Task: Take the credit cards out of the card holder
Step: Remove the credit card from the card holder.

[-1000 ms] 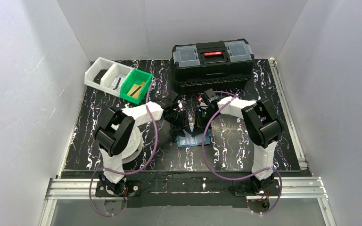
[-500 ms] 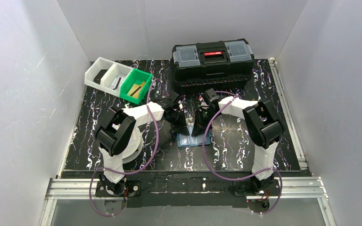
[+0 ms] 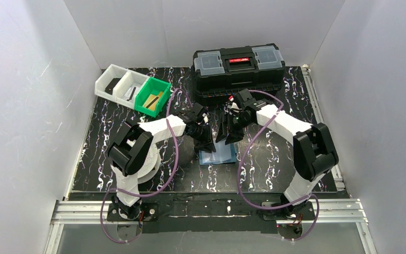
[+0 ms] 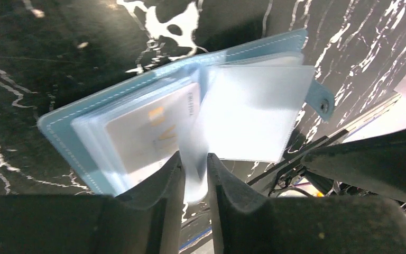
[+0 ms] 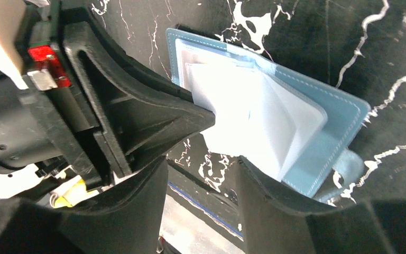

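Note:
The blue card holder [image 4: 68,119] lies open on the black mat [image 3: 218,155], its clear sleeves fanned up. A pale credit card [image 4: 148,132] with orange print sits inside a left sleeve. My left gripper [image 4: 193,159] stands at the holder's near edge, its jaws close together with one translucent sleeve [image 4: 194,177] pinched between them. My right gripper [image 5: 201,169] hovers open over the holder's [image 5: 333,132] other side, nothing between its fingers. One right finger [image 5: 275,206] covers the holder's edge. From above, both grippers, left [image 3: 205,144] and right [image 3: 227,136], meet over the holder.
A large black toolbox [image 3: 239,71] stands just behind the grippers. At the back left a green bin [image 3: 152,97] sits beside white bins [image 3: 119,82]. A white round object [image 3: 149,160] lies under the left arm. White walls enclose the mat.
My right gripper has opened and lifted back toward the toolbox, its arm swinging out to the right. The left gripper closed in on a sleeve. The holder has stayed in place.

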{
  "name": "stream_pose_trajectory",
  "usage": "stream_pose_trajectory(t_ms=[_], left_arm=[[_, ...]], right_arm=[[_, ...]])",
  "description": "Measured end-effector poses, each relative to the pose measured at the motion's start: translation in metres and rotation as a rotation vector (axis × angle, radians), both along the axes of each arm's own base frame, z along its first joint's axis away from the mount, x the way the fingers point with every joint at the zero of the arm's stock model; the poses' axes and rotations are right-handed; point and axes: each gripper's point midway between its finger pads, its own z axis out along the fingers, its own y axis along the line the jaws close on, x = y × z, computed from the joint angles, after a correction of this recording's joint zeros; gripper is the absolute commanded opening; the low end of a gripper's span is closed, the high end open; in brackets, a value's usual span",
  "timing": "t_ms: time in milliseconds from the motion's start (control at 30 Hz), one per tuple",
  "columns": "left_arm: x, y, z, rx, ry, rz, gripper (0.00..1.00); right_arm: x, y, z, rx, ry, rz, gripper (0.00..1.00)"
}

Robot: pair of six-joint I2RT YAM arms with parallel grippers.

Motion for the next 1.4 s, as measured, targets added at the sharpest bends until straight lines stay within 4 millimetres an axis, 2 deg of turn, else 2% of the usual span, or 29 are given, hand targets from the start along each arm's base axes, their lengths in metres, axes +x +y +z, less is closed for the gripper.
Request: stream_pose_trajectory(t_ms=[300, 467, 600, 800, 1000, 1300, 1400], left_arm=[[0.005, -0.028, 0.021, -0.079, -0.057, -0.04, 0.33], [0.017, -0.047, 0.03, -0.119, -0.085, -0.054, 0.36], [0.024, -0.058, 0.021, -0.124, -0.076, -0.062, 0.37], [0.016, -0.065, -0.007, -0.102, -0.008, -0.081, 0.38], [0.015, -0.073, -0.006, -0.117, -0.009, -0.097, 0.38], [0.014, -0.066, -0.004, -0.087, -0.023, -0.108, 0.34], [0.015, -0.063, 0.005, -0.08, -0.042, -0.106, 0.31]], right_arm=[[0.001, -0.023, 0.029, -0.041, -0.091, -0.058, 0.58], [-0.005, -0.038, 0.025, -0.066, -0.091, -0.09, 0.58], [-0.011, -0.05, 0.018, -0.094, -0.074, -0.112, 0.57], [-0.013, -0.062, 0.02, -0.117, -0.091, -0.147, 0.53], [-0.012, -0.065, 0.025, -0.116, -0.114, -0.162, 0.53], [-0.014, -0.066, 0.023, -0.119, -0.104, -0.164, 0.53], [-0.014, -0.065, 0.023, -0.116, -0.102, -0.162, 0.52]])
